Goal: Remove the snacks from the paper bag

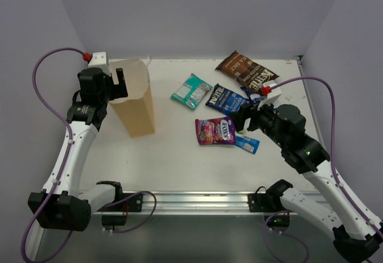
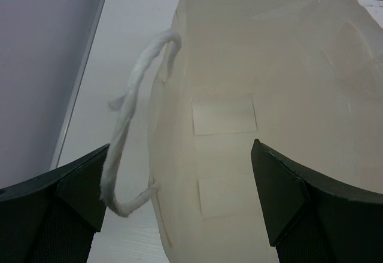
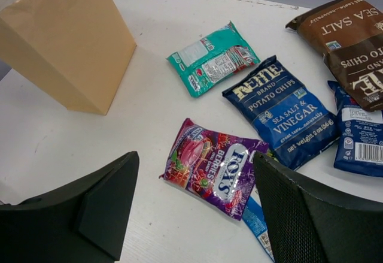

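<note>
Near right: right gripper (image 3: 195, 161), fingers spread wide on nothing, high above the table, to the right of pink-purple candy pack (image 1: 215, 131); small blue bar (image 1: 247, 143) touching that pack's near right corner. Six packets in all, flat on white table (image 1: 179, 167); farther on, dark blue chip bag (image 1: 226, 98), blue-white packet (image 3: 359, 137), teal-white packet (image 1: 191, 91), farthest brown chip bag (image 1: 246, 71). Far left: one paper bag (image 1: 134, 104), upright, long axis vertical, mouth up, well apart from packets; left gripper (image 2: 179, 149) at its mouth, fingers wide apart, white string handle (image 2: 128, 137) beside one finger.
</note>
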Available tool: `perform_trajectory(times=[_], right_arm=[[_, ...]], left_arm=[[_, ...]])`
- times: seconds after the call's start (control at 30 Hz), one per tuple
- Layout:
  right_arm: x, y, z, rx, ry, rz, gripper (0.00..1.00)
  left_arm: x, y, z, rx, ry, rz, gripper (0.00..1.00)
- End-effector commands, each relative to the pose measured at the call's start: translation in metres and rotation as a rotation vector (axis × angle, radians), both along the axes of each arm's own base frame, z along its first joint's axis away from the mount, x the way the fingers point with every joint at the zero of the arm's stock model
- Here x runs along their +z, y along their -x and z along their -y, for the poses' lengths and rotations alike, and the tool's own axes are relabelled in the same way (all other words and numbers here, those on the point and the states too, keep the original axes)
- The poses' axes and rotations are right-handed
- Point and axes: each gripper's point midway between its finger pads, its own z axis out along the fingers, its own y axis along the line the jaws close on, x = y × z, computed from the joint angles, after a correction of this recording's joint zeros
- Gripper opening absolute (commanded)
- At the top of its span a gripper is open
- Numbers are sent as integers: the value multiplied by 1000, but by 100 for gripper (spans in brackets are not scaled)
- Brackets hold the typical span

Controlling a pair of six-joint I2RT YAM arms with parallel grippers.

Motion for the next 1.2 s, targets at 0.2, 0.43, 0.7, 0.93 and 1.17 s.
perform_trajectory(times=[0.2, 0.43, 0.7, 0.93, 1.17], right_arm=[[36, 2, 16, -51, 2, 86, 80], [76, 2, 36, -135, 0, 166, 90], [161, 17, 102, -404, -31, 367, 99], [216, 52, 154, -539, 8, 561, 99], [250, 97, 193, -615, -42, 712, 99]], left_arm=[[16, 13, 7, -39, 31, -28, 100], [35, 37, 1, -18, 18, -28, 100], [105, 76, -3, 4, 44, 165, 100], [181, 109, -14, 36, 2, 341, 100], [244, 135, -9, 3, 5, 504, 100]])
